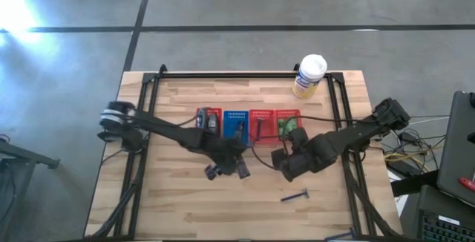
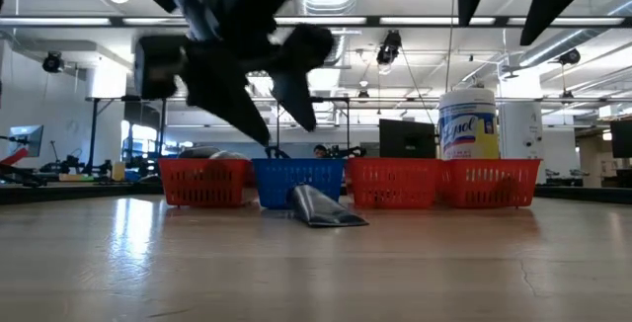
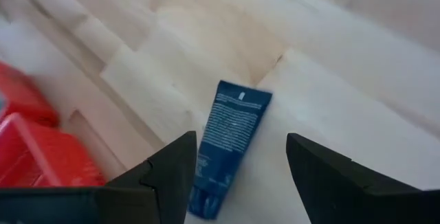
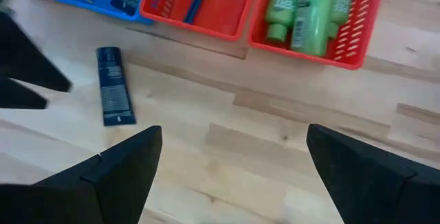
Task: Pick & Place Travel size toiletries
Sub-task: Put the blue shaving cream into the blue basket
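Observation:
A dark blue tube with white print (image 3: 230,138) lies flat on the wood in front of the blue basket (image 2: 296,182); it also shows in the right wrist view (image 4: 113,95) and the low view (image 2: 321,206). My left gripper (image 3: 240,140) hangs open above it, one finger on either side, clear of the table (image 2: 284,129). In the high view much of the tube shows just right of this gripper. My right gripper (image 4: 234,131) is open over bare wood near the baskets (image 1: 286,162). A thin dark razor (image 1: 295,195) lies on the table nearer the front edge.
A row of mesh baskets stands mid-table: a red one (image 1: 208,119), the blue one (image 1: 237,123), then two red ones (image 1: 261,123) (image 1: 288,122). Green bottles (image 4: 309,7) fill the rightmost. A white-capped yellowish canister (image 1: 309,75) stands by the far edge. Bare wood lies toward the near edge.

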`<state>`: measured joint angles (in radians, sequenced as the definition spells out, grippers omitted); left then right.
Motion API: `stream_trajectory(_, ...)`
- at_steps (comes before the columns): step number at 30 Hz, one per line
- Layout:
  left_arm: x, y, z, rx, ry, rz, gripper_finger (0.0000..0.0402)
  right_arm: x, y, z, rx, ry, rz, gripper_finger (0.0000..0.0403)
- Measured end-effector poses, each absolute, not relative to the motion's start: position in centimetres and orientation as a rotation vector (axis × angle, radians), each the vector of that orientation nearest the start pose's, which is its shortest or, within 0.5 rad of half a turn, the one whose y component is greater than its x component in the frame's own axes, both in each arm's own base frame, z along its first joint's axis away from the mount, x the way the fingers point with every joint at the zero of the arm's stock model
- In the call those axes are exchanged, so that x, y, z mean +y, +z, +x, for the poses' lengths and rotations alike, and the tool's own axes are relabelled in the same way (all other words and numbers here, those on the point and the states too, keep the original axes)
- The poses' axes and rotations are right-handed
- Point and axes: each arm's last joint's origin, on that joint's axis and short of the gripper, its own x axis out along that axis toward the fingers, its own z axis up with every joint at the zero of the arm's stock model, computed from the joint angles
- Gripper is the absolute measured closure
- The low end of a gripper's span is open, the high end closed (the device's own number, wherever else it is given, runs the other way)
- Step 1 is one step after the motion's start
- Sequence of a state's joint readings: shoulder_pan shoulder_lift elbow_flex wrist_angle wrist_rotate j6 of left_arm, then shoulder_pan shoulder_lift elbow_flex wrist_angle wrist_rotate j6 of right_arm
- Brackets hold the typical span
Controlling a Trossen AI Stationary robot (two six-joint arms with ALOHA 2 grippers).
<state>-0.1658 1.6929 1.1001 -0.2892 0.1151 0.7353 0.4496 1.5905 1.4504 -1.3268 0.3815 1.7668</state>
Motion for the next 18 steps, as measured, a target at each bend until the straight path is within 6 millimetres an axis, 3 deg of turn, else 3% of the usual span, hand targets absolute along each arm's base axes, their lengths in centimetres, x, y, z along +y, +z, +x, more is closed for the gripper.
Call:
stream_trajectory(8, -4.8, 18.0, 38.8, 0.94, -0.635, 0.73, 0.0172, 11.5, 29.8, 26.1, 0.912, -1.008, 0.859, 0.0057)
stream_trajectory(14, -3.4, 16.6, 40.3, 1.109, -0.663, 0.682, 0.0183, 11.5, 29.8, 26.2, 0.914, -0.983, 0.84, 0.0065)
stream_trajectory(18, -3.4, 16.4, 40.4, 1.141, -0.668, 0.67, 0.0216, 11.6, 29.8, 26.2, 0.914, -0.967, 0.824, 0.0071)
